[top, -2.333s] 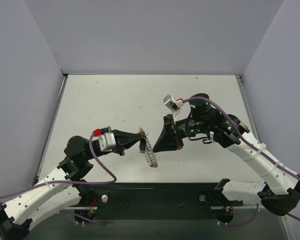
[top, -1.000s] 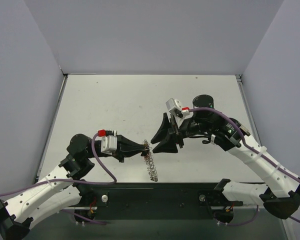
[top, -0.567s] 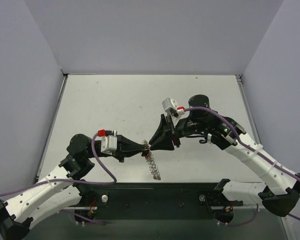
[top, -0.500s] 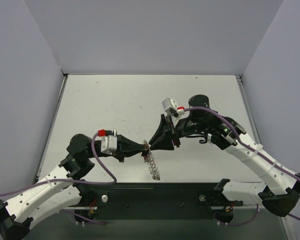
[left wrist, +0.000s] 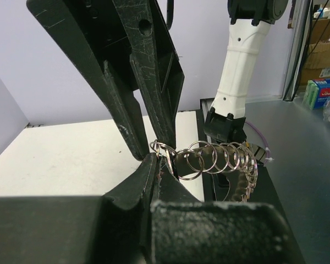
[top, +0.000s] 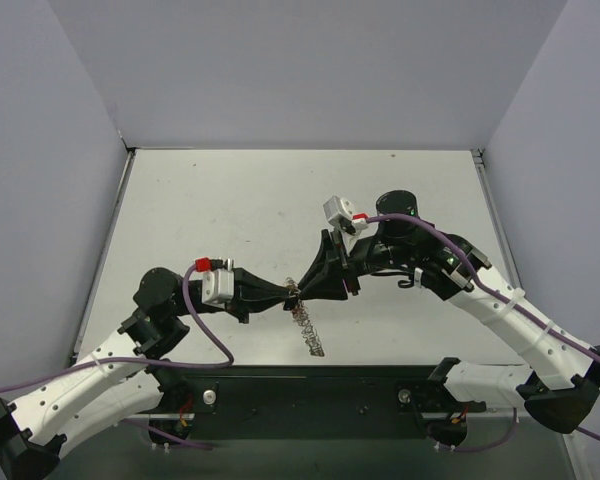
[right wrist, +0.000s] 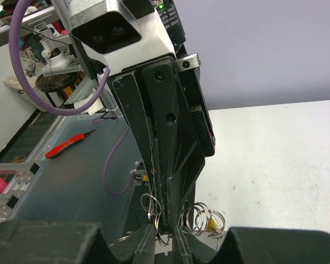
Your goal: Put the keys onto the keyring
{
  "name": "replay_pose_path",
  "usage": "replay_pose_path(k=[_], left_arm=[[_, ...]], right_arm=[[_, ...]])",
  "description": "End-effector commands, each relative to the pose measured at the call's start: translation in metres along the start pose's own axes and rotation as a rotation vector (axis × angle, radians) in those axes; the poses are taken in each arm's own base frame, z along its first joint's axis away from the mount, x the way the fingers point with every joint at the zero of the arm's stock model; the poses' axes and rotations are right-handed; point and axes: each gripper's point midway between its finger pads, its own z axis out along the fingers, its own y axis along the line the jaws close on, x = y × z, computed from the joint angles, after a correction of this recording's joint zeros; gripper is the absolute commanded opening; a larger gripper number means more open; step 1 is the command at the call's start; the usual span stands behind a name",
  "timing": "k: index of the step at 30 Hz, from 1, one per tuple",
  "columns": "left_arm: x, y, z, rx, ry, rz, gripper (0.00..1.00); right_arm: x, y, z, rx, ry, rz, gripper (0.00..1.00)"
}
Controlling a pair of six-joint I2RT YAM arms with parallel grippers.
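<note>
Top view: both arms reach in twd mid-table (top: 230, 200), tools meet tip to tip well above the surface, nr the front edge.

L tool (top: 283, 295): jaws together, clamped on the top end of the keyring (top: 308, 328). L wrist view shows the first loop sitting right at its fingertips.

Keyring: held up off the table by that end. Reads as a run of silver wire loops, coil-like. Rest of it hangs down and twd the arm bases in top view. In L wrist view the loops trail off to the right, away from the fingertips, past the table's front edge.

R tool (top: 302, 290): comes in from the opposite side, tips touching or just beside the L tool's tips at the same end loop. Jaws nearly together, only a narrow gap btwn them. R wrist view has a loop in or right at that gap, but can't tell if it's actually pinched.

Small yellow piece (right wrist: 212, 224) among the lower loops in R wrist view, too small to ID as a key head. Some darker bits under the coil in L wrist view, unclear
</note>
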Motion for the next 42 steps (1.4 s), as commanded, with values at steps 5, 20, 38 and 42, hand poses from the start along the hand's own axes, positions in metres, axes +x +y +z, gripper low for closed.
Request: replay_pose_path(k=[5,20,38,42], left_arm=[[-0.05,-0.001,0.004,0.011,-0.125,0.086,0.0],[-0.037,0.016,-0.011,-0.14,-0.068,0.098,0.33],[-0.055,0.027,-0.036,-0.289,0.04,0.116,0.69],[-0.071,0.026,-0.031,-0.271,0.104,0.056,0.69]], right_arm=[[-0.01,0.002,0.0,0.0,-0.022,-0.016,0.0],[-0.018,0.001,-0.007,0.051,-0.037,-0.029,0.0],[-0.015,0.0,-0.011,0.071,-0.021,-0.052,0.0],[-0.01,-0.003,-0.012,0.09,-0.004,-0.049,0.0]])
